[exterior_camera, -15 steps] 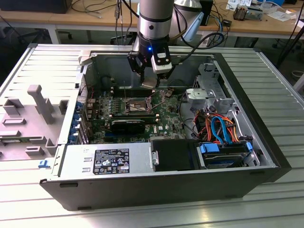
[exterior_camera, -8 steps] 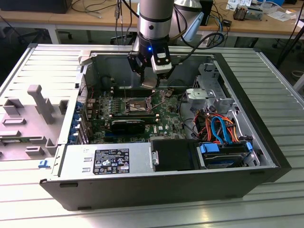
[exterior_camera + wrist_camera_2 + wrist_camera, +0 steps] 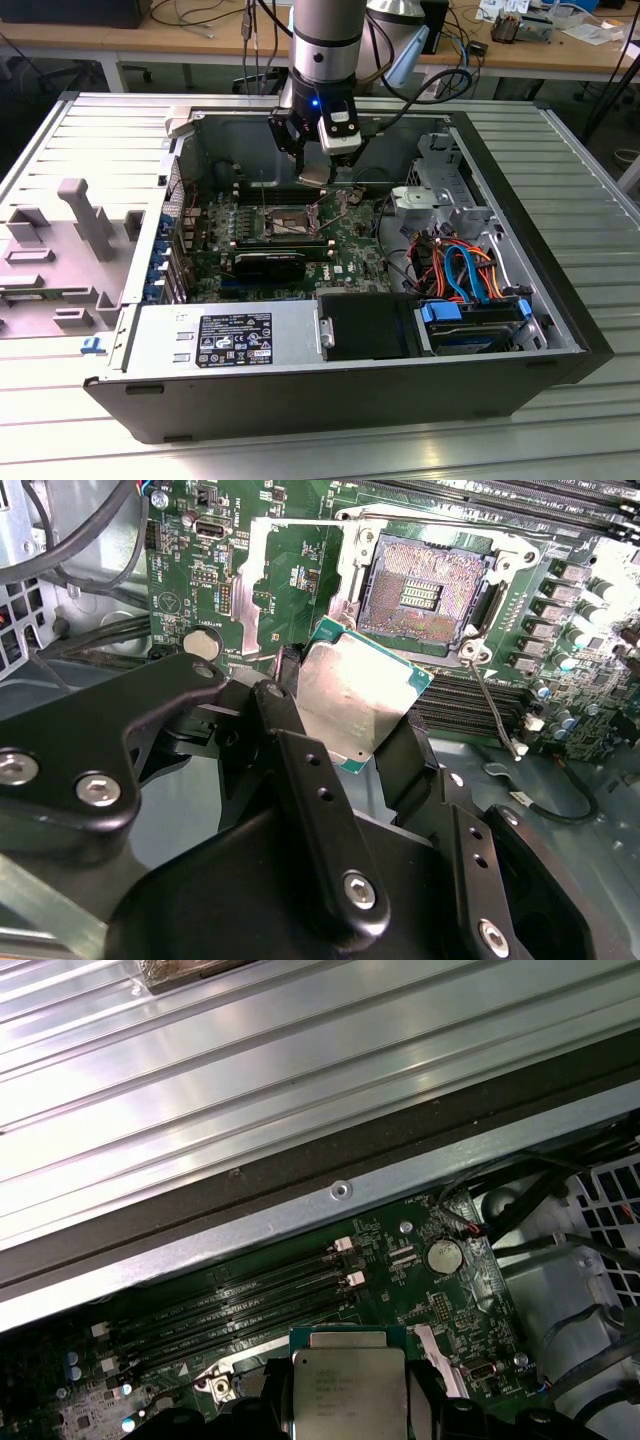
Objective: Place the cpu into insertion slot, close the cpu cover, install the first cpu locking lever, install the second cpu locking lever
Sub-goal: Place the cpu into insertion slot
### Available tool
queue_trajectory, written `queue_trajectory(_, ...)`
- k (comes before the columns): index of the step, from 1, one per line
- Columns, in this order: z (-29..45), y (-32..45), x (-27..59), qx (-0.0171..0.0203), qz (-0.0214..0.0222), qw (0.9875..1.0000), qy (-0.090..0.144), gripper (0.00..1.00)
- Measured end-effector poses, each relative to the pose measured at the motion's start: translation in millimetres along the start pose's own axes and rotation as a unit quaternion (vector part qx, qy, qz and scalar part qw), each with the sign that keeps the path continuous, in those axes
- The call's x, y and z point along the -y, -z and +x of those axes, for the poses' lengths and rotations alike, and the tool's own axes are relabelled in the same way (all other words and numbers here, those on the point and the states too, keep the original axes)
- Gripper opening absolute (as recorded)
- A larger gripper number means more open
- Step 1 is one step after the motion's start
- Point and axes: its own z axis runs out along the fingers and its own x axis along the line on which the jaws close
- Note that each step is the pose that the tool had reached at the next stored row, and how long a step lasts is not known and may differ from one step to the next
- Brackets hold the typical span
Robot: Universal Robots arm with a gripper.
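My gripper [image 3: 316,168] hangs inside the open computer case, shut on the cpu [image 3: 316,177]. In the second wrist view the cpu [image 3: 358,695] sits tilted between the black fingers [image 3: 292,715], silvery top showing, a short way off the insertion slot [image 3: 424,588]. The slot lies bare with its gold-brown contact field exposed. The cpu cover [image 3: 250,580] is swung open beside the slot. A thin locking lever [image 3: 492,705] stands released at the slot's corner. The first wrist view shows the cpu [image 3: 348,1388] in my gripper [image 3: 348,1415] above the board.
Black memory slots [image 3: 230,1310] run along the motherboard near the case wall [image 3: 300,1210]. A drive bay with blue and orange cables [image 3: 465,270] fills the exterior view's right. The power supply [image 3: 225,340] sits at the front. A grey plastic shroud [image 3: 75,240] lies outside on the exterior view's left.
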Motion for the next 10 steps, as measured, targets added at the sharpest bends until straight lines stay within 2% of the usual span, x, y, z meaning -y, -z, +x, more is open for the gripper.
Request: queue_trajectory(10, 0.0, -0.2, 0.0, 0.0003, 0.0000, 1.0000, -0.003, 0.55)
